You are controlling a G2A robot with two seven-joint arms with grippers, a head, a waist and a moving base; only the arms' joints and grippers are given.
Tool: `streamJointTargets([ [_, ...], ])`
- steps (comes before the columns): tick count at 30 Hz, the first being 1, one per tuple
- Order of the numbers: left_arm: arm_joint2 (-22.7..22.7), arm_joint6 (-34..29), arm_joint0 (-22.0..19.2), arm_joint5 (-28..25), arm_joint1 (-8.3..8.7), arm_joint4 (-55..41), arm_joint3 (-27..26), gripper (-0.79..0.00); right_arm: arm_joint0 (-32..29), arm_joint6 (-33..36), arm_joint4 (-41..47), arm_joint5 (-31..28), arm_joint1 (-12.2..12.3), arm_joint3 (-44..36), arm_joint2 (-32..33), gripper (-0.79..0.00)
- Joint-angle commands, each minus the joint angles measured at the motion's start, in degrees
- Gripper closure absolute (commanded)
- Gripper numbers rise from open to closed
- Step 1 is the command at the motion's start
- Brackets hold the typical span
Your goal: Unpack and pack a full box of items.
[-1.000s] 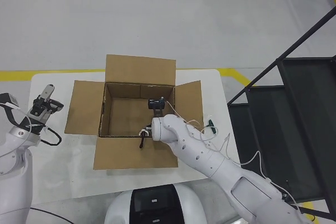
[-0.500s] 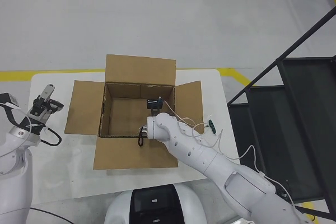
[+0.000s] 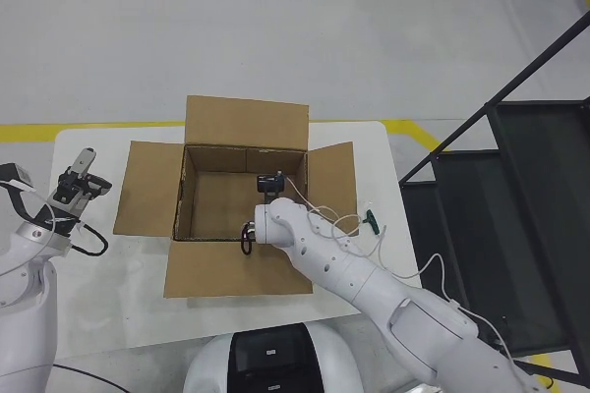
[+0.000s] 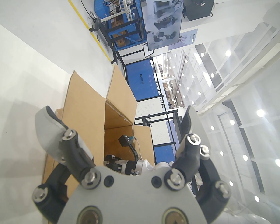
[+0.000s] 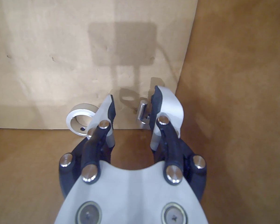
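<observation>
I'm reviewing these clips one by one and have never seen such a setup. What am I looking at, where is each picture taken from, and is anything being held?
This is a two-armed robot at a white table. The top view looks down from a camera above its arms; the other two pictures come from a camera on each wrist, looking past that arm's own hand. An open cardboard box stands on the table, flaps spread. The right arm is inside it: the right hand is open near the box floor, with a small metal part lying between its fingers and a metal ring beside one of them; neither looks gripped. The left hand is open and empty, off to one side of the box.
</observation>
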Motion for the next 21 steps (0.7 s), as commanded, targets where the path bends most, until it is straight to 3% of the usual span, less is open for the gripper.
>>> streamJointTargets([
  [1,0.00,0.00,0.00,0.00,0.00,0.00,0.00,-0.785,0.00,-0.05,-0.08,-0.08,-0.13,0.28,0.07,-0.382],
  [4,0.00,0.00,0.00,0.00,0.00,0.00,0.00,-0.785,-0.11,-0.14,-0.28,-0.24,-0.37,0.95,0.20,-0.416],
  [9,0.00,0.00,0.00,0.00,0.00,0.00,0.00,-0.785,-0.41,-0.80,0.41,-0.22,-0.68,1.76,1.18,-0.302],
  [10,0.00,0.00,0.00,0.00,0.00,0.00,0.00,-0.785,-0.49,-0.99,0.60,-0.16,-0.72,1.83,1.39,-0.219],
  [11,0.00,0.00,0.00,0.00,0.00,0.00,0.00,-0.785,-0.59,-1.26,0.82,0.00,-0.77,1.93,1.67,-0.068],
  [12,0.00,0.00,0.00,0.00,0.00,0.00,0.00,-0.785,-0.73,-1.62,1.04,-0.09,-0.85,1.96,1.93,0.000],
  [21,0.00,0.00,0.00,0.00,0.00,0.00,0.00,-0.785,-0.57,-4.13,1.28,-0.57,-1.13,0.56,3.98,0.000],
])
